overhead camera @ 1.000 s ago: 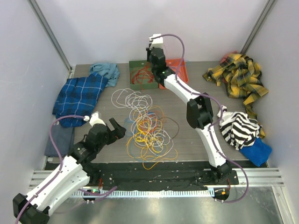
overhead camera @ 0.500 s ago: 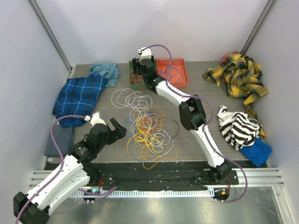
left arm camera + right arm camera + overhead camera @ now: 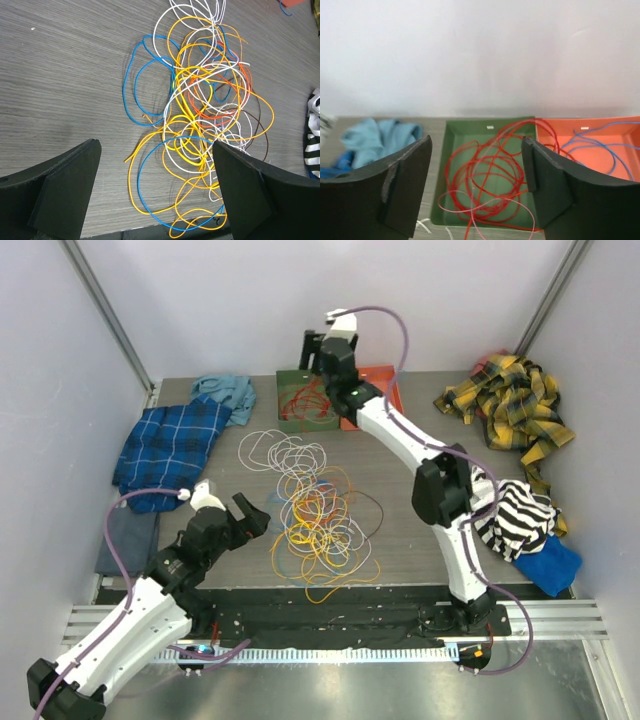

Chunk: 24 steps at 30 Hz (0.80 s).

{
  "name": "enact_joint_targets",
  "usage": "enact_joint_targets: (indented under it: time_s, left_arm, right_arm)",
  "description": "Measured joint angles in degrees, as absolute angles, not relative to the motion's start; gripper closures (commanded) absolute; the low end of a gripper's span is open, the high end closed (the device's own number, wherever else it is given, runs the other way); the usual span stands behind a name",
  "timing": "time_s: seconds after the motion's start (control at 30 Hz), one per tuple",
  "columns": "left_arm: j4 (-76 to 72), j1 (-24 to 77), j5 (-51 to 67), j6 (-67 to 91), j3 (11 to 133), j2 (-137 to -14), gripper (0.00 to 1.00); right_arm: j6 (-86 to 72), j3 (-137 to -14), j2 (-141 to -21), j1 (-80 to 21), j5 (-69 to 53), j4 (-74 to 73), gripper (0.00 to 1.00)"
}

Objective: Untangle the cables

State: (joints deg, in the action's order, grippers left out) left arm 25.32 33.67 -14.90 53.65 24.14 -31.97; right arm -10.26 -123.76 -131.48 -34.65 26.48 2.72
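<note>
I log: left jaws apart, empty, low over the worktop beside tangled cables. Right jaws apart, empty, above green tray holding red cables.

You're looking at a grey wood-grain table boxed in by plain white walls. Metal posts run up both back corners. The light is even.

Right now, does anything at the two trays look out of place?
Yes. The red cables spill out of the green tray: one loop crosses into the orange tray, and a pale strand hangs over its front rim.
</note>
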Motion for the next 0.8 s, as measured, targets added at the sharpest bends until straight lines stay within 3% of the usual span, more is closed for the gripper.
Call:
enact_joint_targets:
  time_s: [0.07,0.17,0.2,0.23,0.3,0.47,0.8]
  left_arm:
    - [25.28,33.67,-14.85,53.67,24.14,-32.03,0.0]
    - [24.99,33.67,-14.48,53.69,24.16,-32.69,0.0]
    - [24.95,33.67,-14.33,53.71,24.14,-32.97,0.0]
    - [24.86,33.67,-14.24,53.76,24.14,-33.3,0.0]
    - [24.6,33.67,-13.96,53.82,24.16,-33.8,0.0]
    - [23.38,33.67,-13.76,54.06,24.14,-35.42,0.0]
    - [22.22,33.67,-13.45,54.43,24.16,-39.48,0.0]
  right_arm:
    - [-14.44,-121.86,-127.68,-32.95,24.88,2.09,0.35]
    - [-22.26,-118.48,-123.17,-27.75,19.59,2.28,0.54]
    - [-24.86,-116.9,-122.13,-25.5,17.96,2.61,0.72]
    - [-27.24,-115.09,-121.38,-23.38,16.64,2.98,0.84]
    - [-30.61,-111.77,-120.95,-19.97,14.92,3.18,0.99]
    - [-36.62,-107.55,-123.92,-14.61,12.91,-0.21,0.99]
    - [-37.71,-110.26,-132.49,-17.17,8.4,-3.55,0.99]
